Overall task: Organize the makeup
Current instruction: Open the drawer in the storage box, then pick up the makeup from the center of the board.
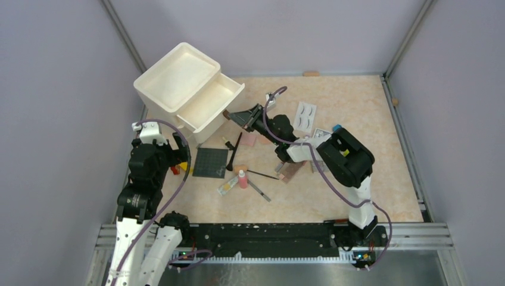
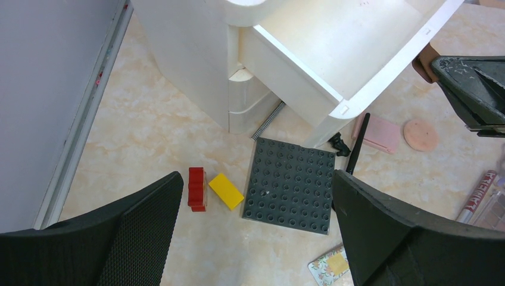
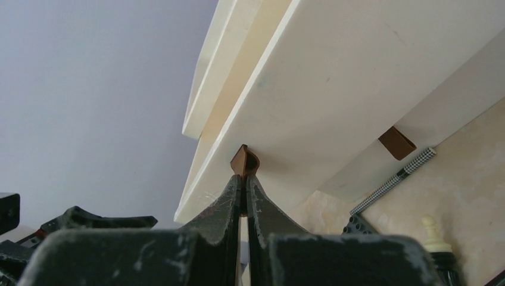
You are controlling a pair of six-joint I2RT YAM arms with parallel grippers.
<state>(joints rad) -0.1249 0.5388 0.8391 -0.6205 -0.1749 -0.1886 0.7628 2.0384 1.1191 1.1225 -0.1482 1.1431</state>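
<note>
My right gripper (image 3: 244, 179) is shut on the brown pull tab on the front wall of the open white drawer (image 3: 357, 77). From above, this gripper (image 1: 238, 117) is at the middle of the drawer's (image 1: 211, 101) front. Loose makeup lies on the table: a white eyelash card (image 1: 305, 116), a pink compact (image 2: 379, 132), a peach puff (image 2: 420, 134), a dark brush (image 2: 358, 143) and a small tube (image 1: 242, 179). My left gripper (image 2: 256, 179) hangs open and empty above the dark studded plate (image 2: 292, 185).
The white drawer unit (image 1: 178, 77) stands at the back left. A red brick (image 2: 196, 189) and a yellow brick (image 2: 225, 190) lie left of the plate. A checkered pencil (image 3: 396, 179) lies under the drawer's edge. A floral card (image 2: 329, 266) sits by my left gripper's right finger.
</note>
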